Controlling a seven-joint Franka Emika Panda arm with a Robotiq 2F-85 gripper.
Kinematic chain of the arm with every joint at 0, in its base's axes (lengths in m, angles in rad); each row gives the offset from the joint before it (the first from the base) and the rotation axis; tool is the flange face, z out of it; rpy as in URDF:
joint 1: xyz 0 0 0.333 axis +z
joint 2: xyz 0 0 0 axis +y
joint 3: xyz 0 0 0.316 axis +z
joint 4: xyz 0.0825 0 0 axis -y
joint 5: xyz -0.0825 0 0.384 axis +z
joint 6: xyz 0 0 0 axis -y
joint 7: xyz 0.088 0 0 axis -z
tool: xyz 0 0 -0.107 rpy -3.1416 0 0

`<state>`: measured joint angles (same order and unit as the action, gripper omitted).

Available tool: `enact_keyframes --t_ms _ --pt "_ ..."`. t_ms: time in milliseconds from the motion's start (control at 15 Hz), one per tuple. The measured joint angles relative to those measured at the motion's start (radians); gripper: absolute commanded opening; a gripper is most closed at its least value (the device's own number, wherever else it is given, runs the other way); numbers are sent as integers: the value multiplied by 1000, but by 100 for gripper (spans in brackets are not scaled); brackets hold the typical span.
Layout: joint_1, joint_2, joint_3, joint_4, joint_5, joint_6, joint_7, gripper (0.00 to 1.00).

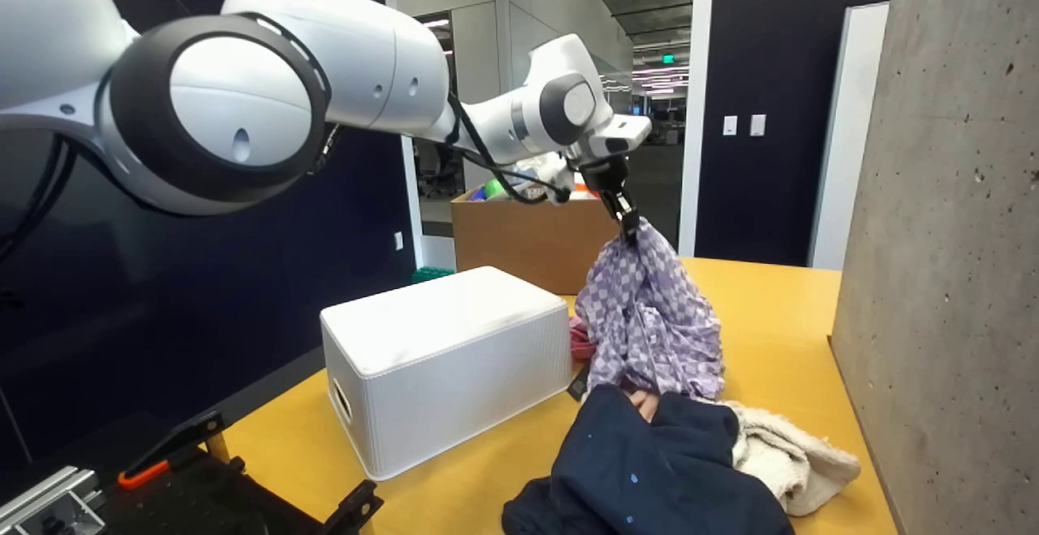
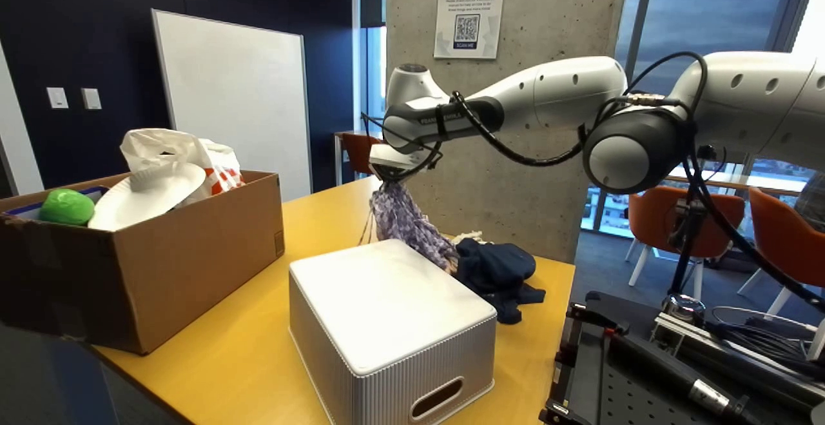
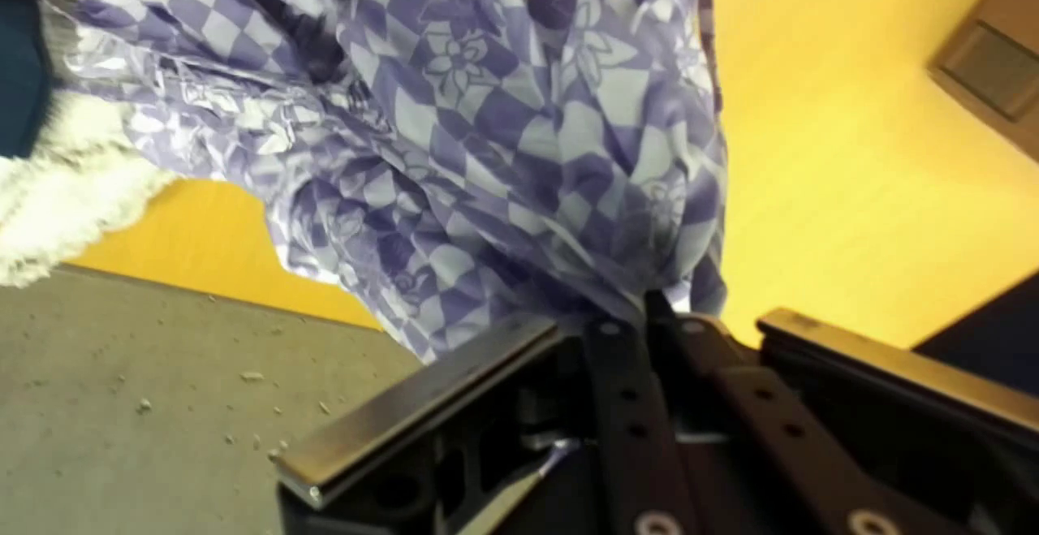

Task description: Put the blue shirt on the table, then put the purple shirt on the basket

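Gripper was nearly closed, pinching the purple shirt | shirt hung in folds beneath | arm stretched above the table, gripper angled downward

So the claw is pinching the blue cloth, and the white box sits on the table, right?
Not the blue cloth: the wrist view shows the gripper pinching the purple checked cloth. The white box does sit on the table.

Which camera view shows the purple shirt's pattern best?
Wrist view: the purple shirt is close there, cropped but with checks and flowers clear. Both exterior views show it smaller, hanging from the claw; in an exterior view the white box partly hides it.
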<state>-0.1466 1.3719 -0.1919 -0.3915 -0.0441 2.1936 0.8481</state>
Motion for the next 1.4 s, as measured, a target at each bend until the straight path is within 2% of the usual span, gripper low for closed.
enact_keyframes --t_ms 267,533,733,933,1133,1400 --pt "76 -91 -18 16 -33 67 21 1" --pt "159 -183 -22 26 -50 62 31 1" --pt "234 -250 -22 27 -62 -34 32 1" --pt "278 -283 -22 22 -80 -161 30 1" --pt "279 -278 -22 -14 -83 -246 17 1" --pt "272 -235 -17 -76 -83 -297 -11 1"
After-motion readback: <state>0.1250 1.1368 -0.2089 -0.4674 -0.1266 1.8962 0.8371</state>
